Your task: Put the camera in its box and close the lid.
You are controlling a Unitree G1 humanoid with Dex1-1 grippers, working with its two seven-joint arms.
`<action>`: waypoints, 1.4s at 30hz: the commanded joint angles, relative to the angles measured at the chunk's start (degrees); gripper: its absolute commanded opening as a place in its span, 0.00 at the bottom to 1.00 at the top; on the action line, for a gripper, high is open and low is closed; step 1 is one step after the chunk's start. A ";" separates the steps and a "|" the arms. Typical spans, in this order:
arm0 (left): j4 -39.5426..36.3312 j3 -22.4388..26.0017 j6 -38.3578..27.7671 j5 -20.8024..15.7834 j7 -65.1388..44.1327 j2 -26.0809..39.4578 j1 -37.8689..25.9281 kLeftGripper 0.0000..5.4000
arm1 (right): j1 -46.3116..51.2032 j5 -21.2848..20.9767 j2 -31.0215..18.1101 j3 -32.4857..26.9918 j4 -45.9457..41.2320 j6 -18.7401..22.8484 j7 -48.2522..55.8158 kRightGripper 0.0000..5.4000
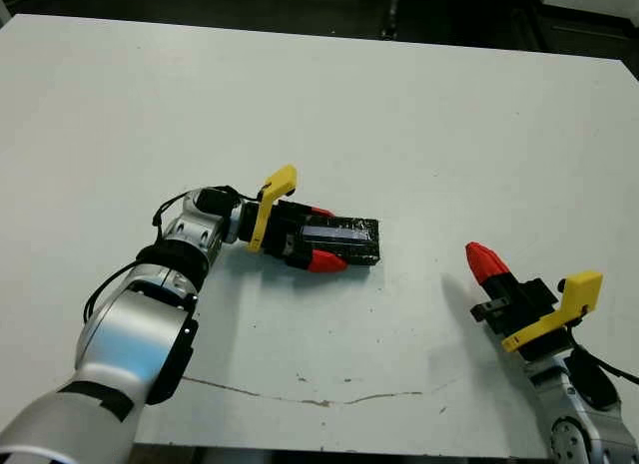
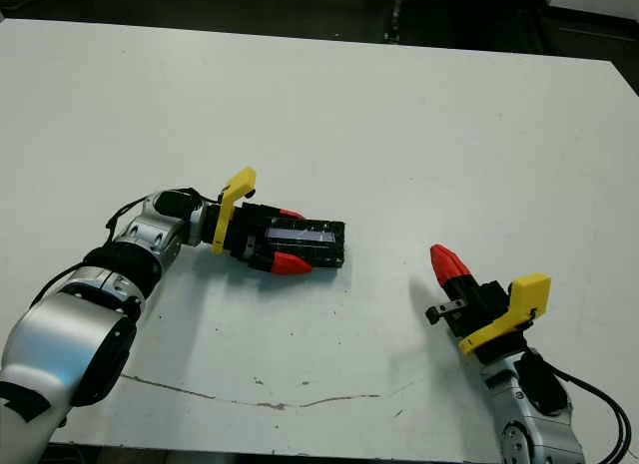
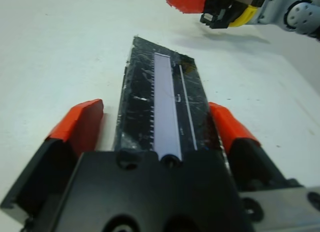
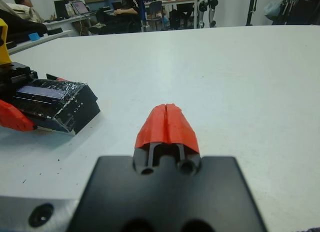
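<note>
straddling the lid [image 1: 344, 239], your left gripper [image 1: 321, 238] has its red fingers spread wide along both long sides near the table [image 1: 399, 105] middle, lid covering the box. your right gripper [image 1: 481, 258] sits pinched together, empty, toward the near right corner.

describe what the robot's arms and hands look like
Both arms have silver shells with black joints and loose black cables. Each hand, left hand and right hand, has a black body, a yellow bracket and two red-tipped fingers.
</note>
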 commanded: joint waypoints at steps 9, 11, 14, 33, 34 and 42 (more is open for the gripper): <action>1.86 -0.29 2.15 2.63 2.26 -1.85 4.90 1.00 | 0.49 0.28 -0.69 -0.64 0.30 0.64 0.10 0.00; 1.84 0.24 3.52 2.29 2.16 -1.71 4.88 1.00 | 0.46 -0.02 -0.76 -0.55 0.51 0.08 0.26 0.00; 1.02 0.55 2.87 2.24 2.19 -1.05 5.28 1.00 | 0.43 -0.59 -0.88 -0.44 0.60 -0.40 0.21 0.00; -22.54 7.65 11.34 -5.53 13.01 2.34 21.81 1.00 | 0.68 -0.27 -0.99 -0.43 0.09 0.43 0.15 0.00; -25.02 7.61 12.89 -5.85 14.38 2.32 23.32 1.00 | 0.67 -0.20 -0.99 -0.44 0.18 0.33 0.28 0.00; -38.07 6.59 22.78 -9.10 20.85 3.70 31.82 1.00 | 0.60 0.44 -0.78 -0.48 0.37 0.51 0.41 0.00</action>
